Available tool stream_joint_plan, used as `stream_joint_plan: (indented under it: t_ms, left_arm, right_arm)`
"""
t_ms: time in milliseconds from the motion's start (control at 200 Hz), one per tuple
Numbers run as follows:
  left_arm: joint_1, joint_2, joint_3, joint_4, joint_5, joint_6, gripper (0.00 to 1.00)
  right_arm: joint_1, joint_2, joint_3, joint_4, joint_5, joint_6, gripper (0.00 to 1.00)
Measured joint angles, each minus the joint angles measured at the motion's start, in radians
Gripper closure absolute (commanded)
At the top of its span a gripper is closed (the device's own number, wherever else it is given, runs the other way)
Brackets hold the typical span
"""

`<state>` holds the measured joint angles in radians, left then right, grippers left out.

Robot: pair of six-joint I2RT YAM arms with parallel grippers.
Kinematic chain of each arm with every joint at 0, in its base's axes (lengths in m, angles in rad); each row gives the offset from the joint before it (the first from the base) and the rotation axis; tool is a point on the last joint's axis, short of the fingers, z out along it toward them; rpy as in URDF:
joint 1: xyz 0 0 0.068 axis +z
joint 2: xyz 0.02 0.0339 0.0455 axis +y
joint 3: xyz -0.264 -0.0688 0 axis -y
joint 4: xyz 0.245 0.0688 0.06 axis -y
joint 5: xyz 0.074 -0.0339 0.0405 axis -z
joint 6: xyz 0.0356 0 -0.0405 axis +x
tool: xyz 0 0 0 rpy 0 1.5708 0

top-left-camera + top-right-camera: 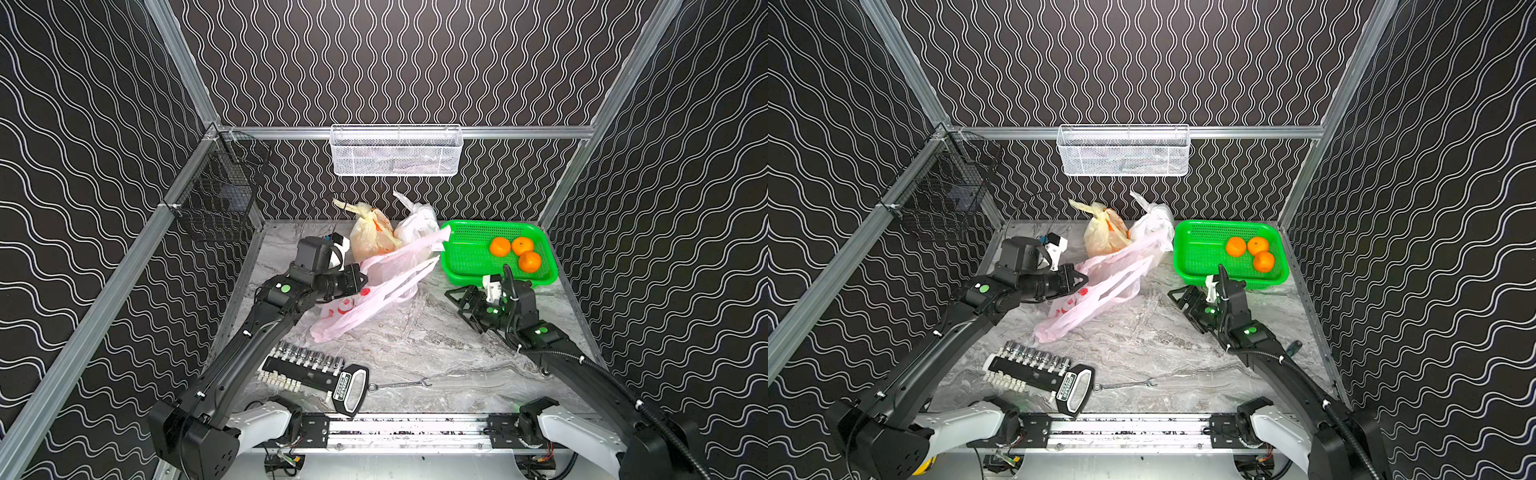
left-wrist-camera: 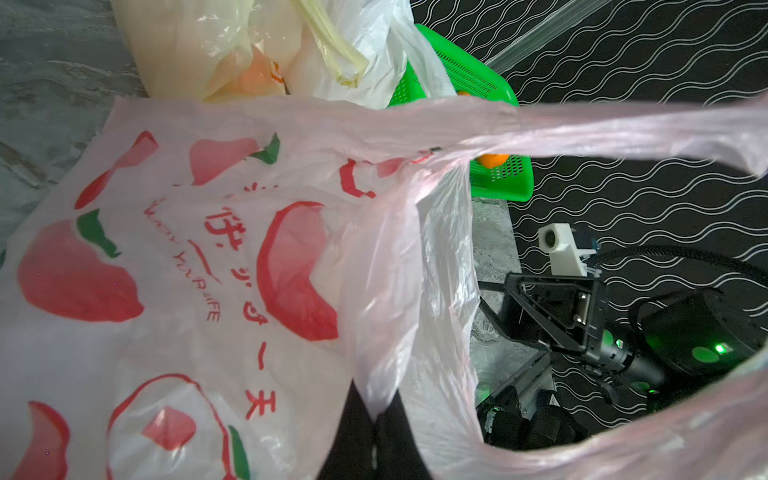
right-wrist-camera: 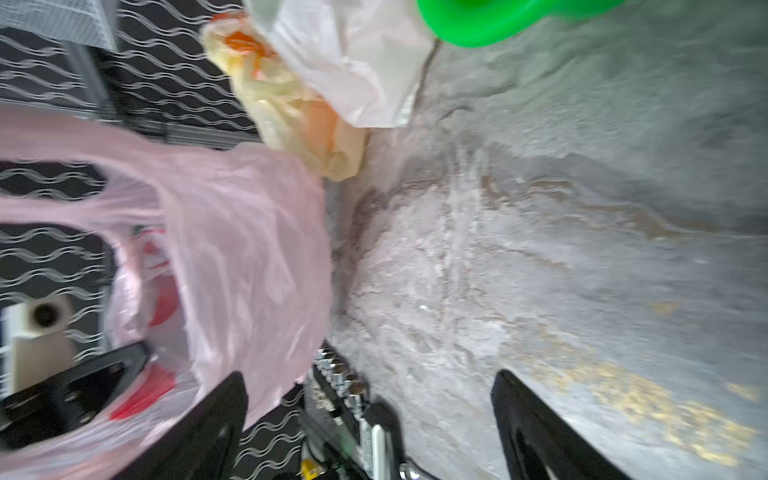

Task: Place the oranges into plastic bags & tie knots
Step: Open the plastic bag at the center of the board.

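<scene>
Top views, oranges: three oranges (image 1: 500,246) lay bunched together inside the green basket (image 1: 465,257), toward the side farthest from the bags; both top views showed them (image 1: 1236,246).
Pink bag: the pink bag (image 1: 370,305) hung from the left gripper just beside the basket, on the left arm's side. Its mouth gaped and one loose handle reached up to the basket's rim.
Tied bags: the yellowish bag (image 1: 370,239) and the white bag (image 1: 417,224) stood touching each other behind the pink bag, the white one against the basket's far corner. The knots (image 1: 352,208) at their tops were bunched necks with tails sticking up.
Left gripper: the left gripper (image 2: 376,419) had its fingers pressed together on a fold of the pink bag's rim, at the end of the bag away from the basket.
Right gripper: the right gripper (image 3: 370,386) hovered just in front of the basket's near rim, fingers spread wide and gripping nothing. The pink bag's edge hung beside one finger.
Tools: a socket set (image 1: 307,365) and a wrench (image 1: 399,384) lay well apart from the basket, near the table's front edge.
</scene>
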<state>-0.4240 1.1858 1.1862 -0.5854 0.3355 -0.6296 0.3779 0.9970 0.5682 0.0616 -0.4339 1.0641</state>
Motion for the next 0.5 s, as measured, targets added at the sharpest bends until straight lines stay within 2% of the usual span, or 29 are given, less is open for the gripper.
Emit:
stream_joint_plan:
  t_ms: [120, 280, 500]
  left_arm:
    - [0.000, 0.013, 0.001, 0.023, 0.016, -0.024, 1.00]
    - [-0.004, 0.023, -0.012, 0.065, 0.034, -0.048, 1.00]
    - [-0.010, 0.018, -0.045, 0.080, 0.037, -0.048, 1.00]
  right_arm:
    - [0.063, -0.013, -0.014, 0.152, -0.020, 0.070, 0.08]
    - [0.177, 0.100, 0.019, 0.238, -0.032, 0.099, 0.08]
    - [0.192, 0.230, 0.085, 0.317, -0.023, 0.101, 0.10]
